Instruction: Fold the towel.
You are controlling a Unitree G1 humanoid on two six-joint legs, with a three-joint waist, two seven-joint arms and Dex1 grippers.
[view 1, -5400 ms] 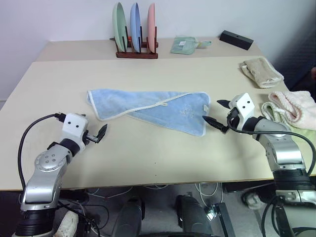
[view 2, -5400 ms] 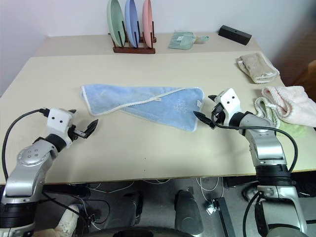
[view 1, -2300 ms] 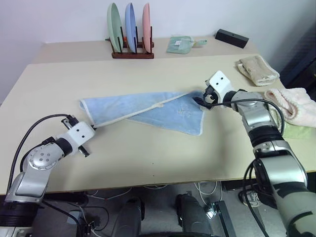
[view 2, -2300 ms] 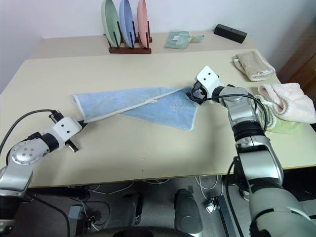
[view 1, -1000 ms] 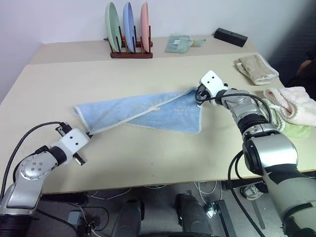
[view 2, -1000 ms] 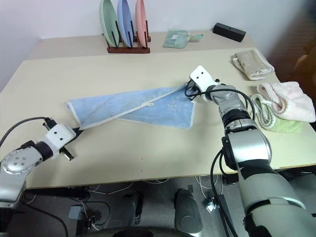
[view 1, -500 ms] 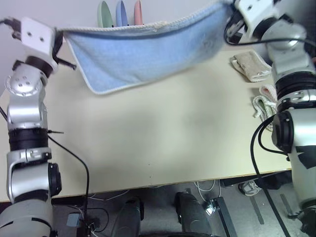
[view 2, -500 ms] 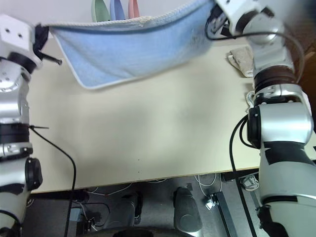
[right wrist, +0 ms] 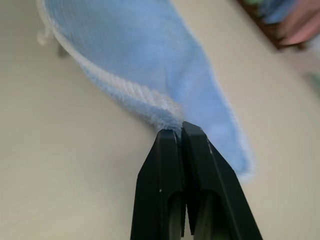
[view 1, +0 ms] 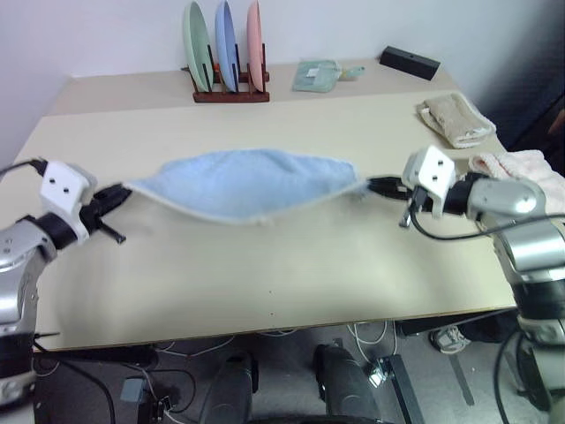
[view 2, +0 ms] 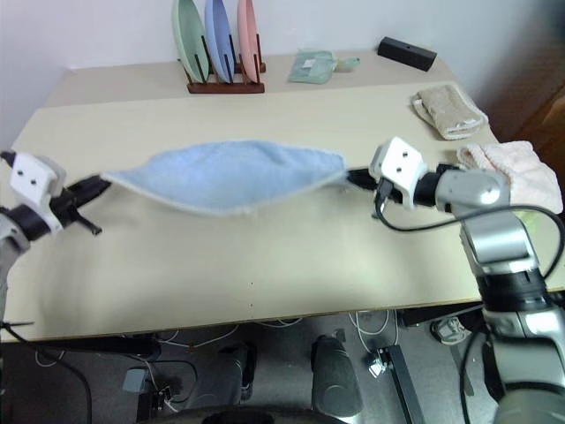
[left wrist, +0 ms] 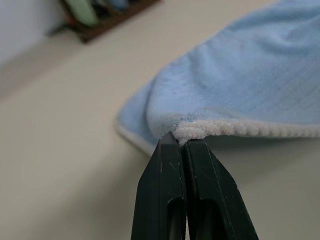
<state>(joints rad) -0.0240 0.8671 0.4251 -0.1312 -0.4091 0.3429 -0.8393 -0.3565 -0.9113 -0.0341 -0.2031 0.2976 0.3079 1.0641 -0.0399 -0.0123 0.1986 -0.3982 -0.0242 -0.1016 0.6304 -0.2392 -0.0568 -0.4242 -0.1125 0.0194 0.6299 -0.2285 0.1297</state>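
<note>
Item: towel [view 1: 247, 184], light blue. Location: slung between my left end effector [view 1: 117, 193] and right end effector [view 1: 378, 185], each clamped on a corner; lowered from overhead, billowing above the bench [view 1: 265, 265]. Status: ready for laying flat, fold pending.

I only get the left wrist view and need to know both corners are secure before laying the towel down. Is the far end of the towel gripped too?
Observer: Yes. The right gripper is shut on the towel's hemmed corner.
Operator: Is the cloth off the table?
Observer: It is stretched between the left gripper and the right one, with its middle sagging toward the table; I cannot tell if it touches.
Operator: Anything lying close on the right?
Observer: A pink-and-cream towel lies just beyond the right arm, and a beige folded towel farther back.
</note>
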